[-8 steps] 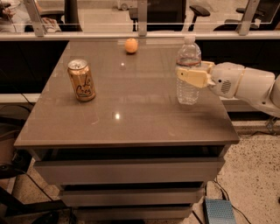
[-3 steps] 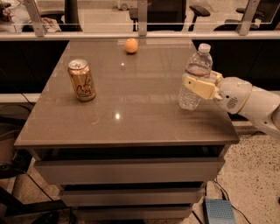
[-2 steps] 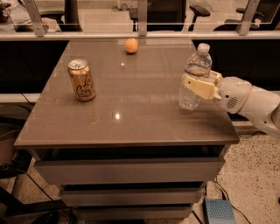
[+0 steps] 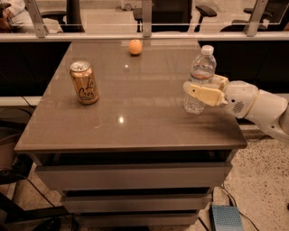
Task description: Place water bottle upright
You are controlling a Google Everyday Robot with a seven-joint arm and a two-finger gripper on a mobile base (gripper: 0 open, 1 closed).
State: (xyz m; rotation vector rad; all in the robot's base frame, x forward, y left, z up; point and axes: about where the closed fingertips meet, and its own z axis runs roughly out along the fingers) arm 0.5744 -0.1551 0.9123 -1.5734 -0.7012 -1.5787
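Robot at work: my gripper (image 4: 199,87) is opening around the bottle (image 4: 202,67) at the right side of the table (image 4: 144,108). One tan finger (image 4: 202,93) crosses the front of the bottle's ribbed middle and the other shows just behind it. The bottle is clear plastic, its white cap (image 4: 207,49) on top, and it leans slightly to the right. Its base is down at the tabletop near the right edge. My white arm (image 4: 259,107) reaches in from the right, past the table's edge. Well apart from the bottle, on the left half of the table, a gold can (image 4: 84,82) stands upright. An orange (image 4: 135,47) lies near the far edge, about midway across, apart from both. The brown tabletop is glossy and carries small spots of reflected light. Under it, drawers (image 4: 131,176) are stacked one above another. A rail (image 4: 113,37) runs along behind the table, with office chairs (image 4: 204,10) beyond it. On the speckled floor (image 4: 262,180), by the table's right front corner, lies a small blue-grey box (image 4: 227,217).
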